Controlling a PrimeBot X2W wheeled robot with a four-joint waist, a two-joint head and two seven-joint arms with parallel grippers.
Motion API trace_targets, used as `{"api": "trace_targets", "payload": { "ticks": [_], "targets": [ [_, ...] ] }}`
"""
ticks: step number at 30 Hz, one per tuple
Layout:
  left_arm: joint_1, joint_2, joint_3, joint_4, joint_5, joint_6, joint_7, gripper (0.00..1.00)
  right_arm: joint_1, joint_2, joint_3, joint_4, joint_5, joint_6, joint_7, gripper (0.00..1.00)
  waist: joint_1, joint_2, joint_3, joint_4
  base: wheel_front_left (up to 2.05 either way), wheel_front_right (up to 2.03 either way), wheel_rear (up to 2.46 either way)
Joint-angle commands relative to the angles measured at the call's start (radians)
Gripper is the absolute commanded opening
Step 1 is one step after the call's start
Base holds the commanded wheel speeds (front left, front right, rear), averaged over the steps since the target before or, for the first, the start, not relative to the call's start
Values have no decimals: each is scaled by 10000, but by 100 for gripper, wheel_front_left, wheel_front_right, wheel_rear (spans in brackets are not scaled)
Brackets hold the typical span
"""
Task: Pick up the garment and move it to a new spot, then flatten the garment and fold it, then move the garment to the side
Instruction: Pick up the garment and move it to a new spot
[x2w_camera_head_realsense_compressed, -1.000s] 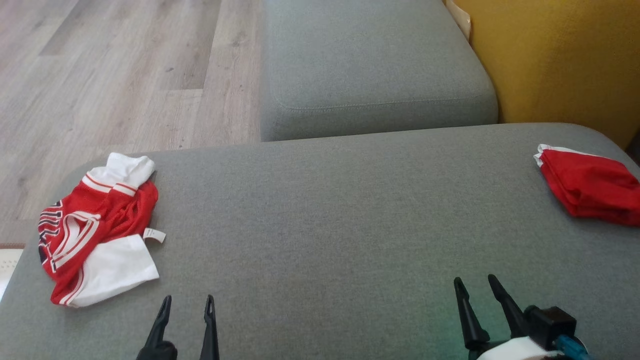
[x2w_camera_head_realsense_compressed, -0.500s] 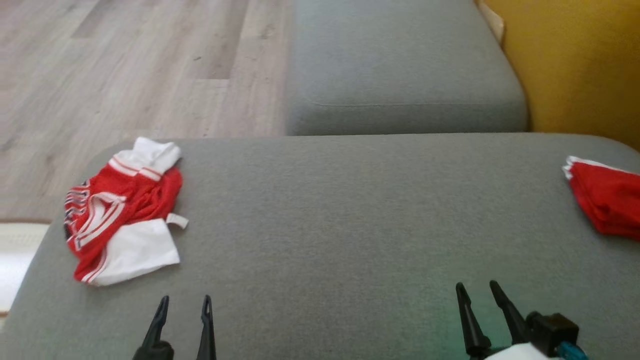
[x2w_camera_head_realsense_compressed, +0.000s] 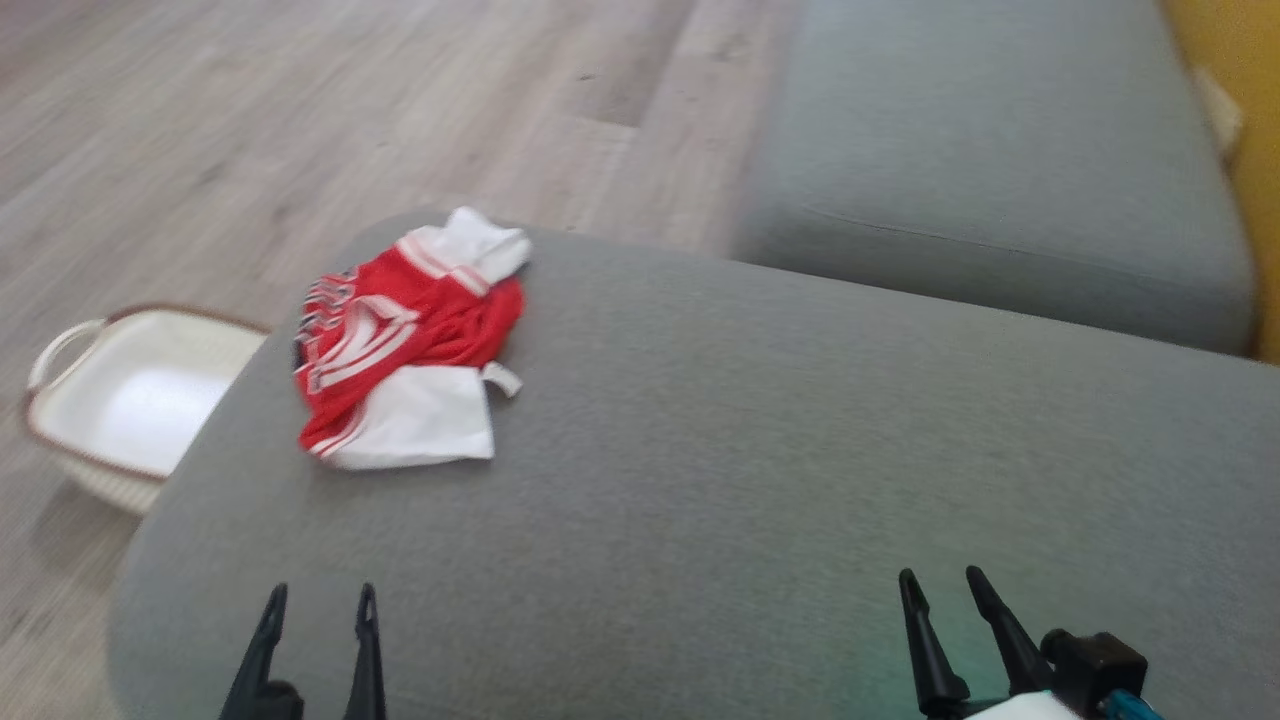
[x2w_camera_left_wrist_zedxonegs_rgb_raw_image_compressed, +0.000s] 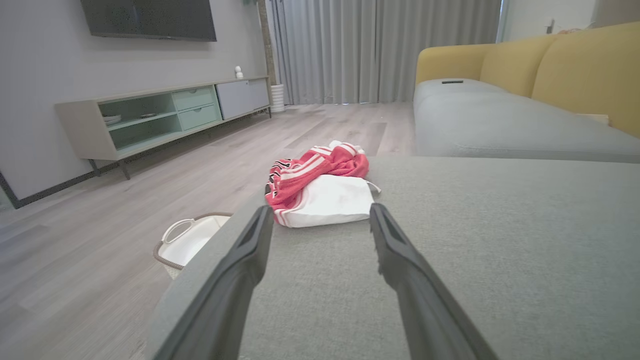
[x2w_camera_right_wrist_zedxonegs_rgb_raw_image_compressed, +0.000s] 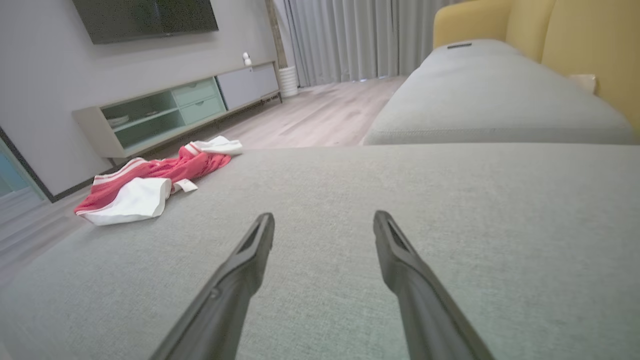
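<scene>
A crumpled red and white garment (x2w_camera_head_realsense_compressed: 405, 345) lies on the grey sofa cushion (x2w_camera_head_realsense_compressed: 760, 480), near its far left corner. The left wrist view has the garment (x2w_camera_left_wrist_zedxonegs_rgb_raw_image_compressed: 320, 185) straight ahead, just beyond the fingertips; the right wrist view has the garment (x2w_camera_right_wrist_zedxonegs_rgb_raw_image_compressed: 150, 180) far off to the left. My left gripper (x2w_camera_head_realsense_compressed: 320, 598) hangs open at the lower left, short of the garment and holding nothing. My right gripper (x2w_camera_head_realsense_compressed: 940, 582) is open at the lower right, well away from the cloth, over bare cushion. Both wrist views show the fingers spread with nothing between them.
A white basket with a brown rim (x2w_camera_head_realsense_compressed: 130, 400) stands on the wood floor (x2w_camera_head_realsense_compressed: 250, 130) just left of the cushion's edge. A second grey cushion (x2w_camera_head_realsense_compressed: 1000, 170) lies beyond, with a yellow backrest (x2w_camera_head_realsense_compressed: 1255, 120) at the right. A TV cabinet (x2w_camera_left_wrist_zedxonegs_rgb_raw_image_compressed: 165, 115) stands across the room.
The head camera has turned left: the whole scene shifted right, the basket came into view and the folded red garment at the right left the picture. Both grippers stayed open.
</scene>
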Motion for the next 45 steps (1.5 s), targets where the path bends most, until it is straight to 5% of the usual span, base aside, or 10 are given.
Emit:
{"api": "trace_targets", "payload": {
  "ticks": [1, 12, 18, 24, 33, 40, 45],
  "targets": [
    [-332, -1, 386, -412, 19, 68, -51, 100, -489, -56, 244, -341, 24, 67, -114, 100, 0, 0, 196, 441, 0, 0, 0],
    [-496, 18, 841, -1333, -62, 376, -51, 100, -765, -118, 277, -294, -17, 67, -114, 100, 0, 0, 679, 944, 0, 0, 0],
    [-1828, 652, 1063, -1396, -253, -318, -51, 100, -633, -395, 205, -339, -191, 67, -114, 100, 0, 0, 1068, 871, 0, 0, 0],
    [-4659, 1501, 1168, -484, -533, -1291, 434, 100, -1212, -1351, 174, -610, -449, 67, -114, 100, 0, 0, 2479, 333, 0, 0, 0],
    [-9308, 1555, 619, 4022, -1603, -2761, 2490, 100, -1871, -2744, -5, -1015, -514, 67, -114, 100, 0, 0, 4245, -24, 0, 0, 0],
    [-11304, 1451, 617, 8248, -2240, -2969, 3619, 100, -2443, -3398, -20, -1528, -390, 67, 66, 100, 0, 0, 5364, -484, 0, 0, 0],
    [-11879, 1369, 806, 9973, -2551, -2906, 3232, 100, -2528, -3391, -278, -1826, -122, 67, 155, 100, 0, 0, 5891, -744, 0, 0, 0]
  ]
}}
